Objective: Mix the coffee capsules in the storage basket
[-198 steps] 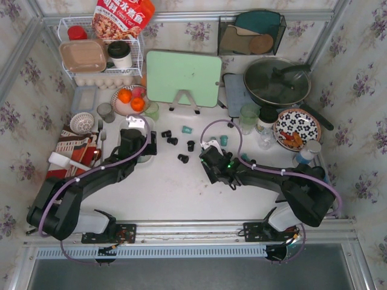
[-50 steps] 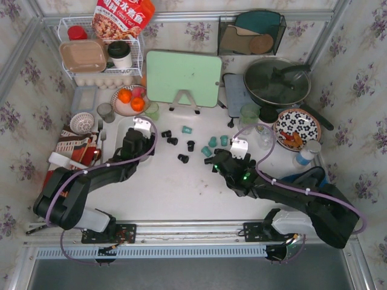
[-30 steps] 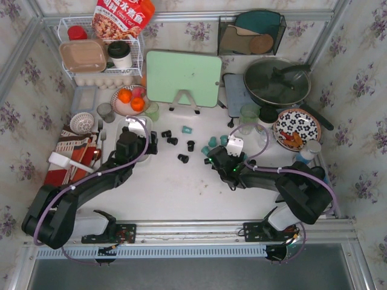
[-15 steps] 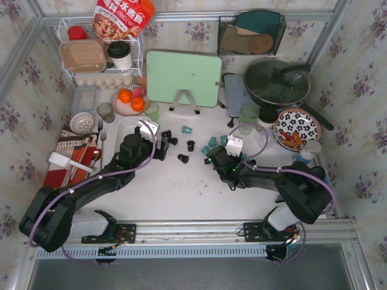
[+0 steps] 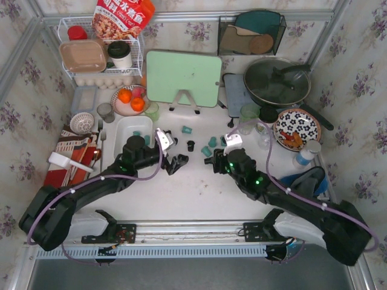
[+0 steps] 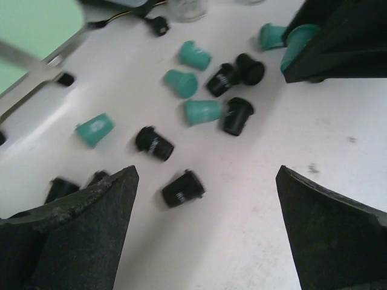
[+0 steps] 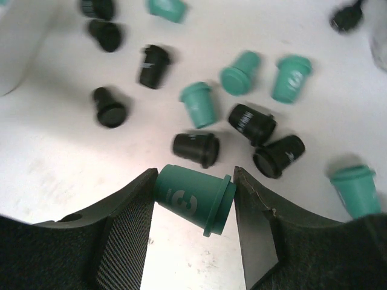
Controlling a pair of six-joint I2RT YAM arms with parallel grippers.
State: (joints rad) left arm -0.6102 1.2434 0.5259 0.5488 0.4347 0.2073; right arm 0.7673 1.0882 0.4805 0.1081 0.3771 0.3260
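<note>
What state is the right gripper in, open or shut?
Shut on a teal capsule: in the wrist view the right gripper clamps it sideways between both fingers.

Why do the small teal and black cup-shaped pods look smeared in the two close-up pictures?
Left wrist view: the loose black and teal plastic coffee capsules look softly smeared, probably camera motion. Right wrist view: the teal capsule pinched between the dark fingers is crisp; loose ones near the top streak. Top external view: sharp, evenly lit, soft shadows.
</note>
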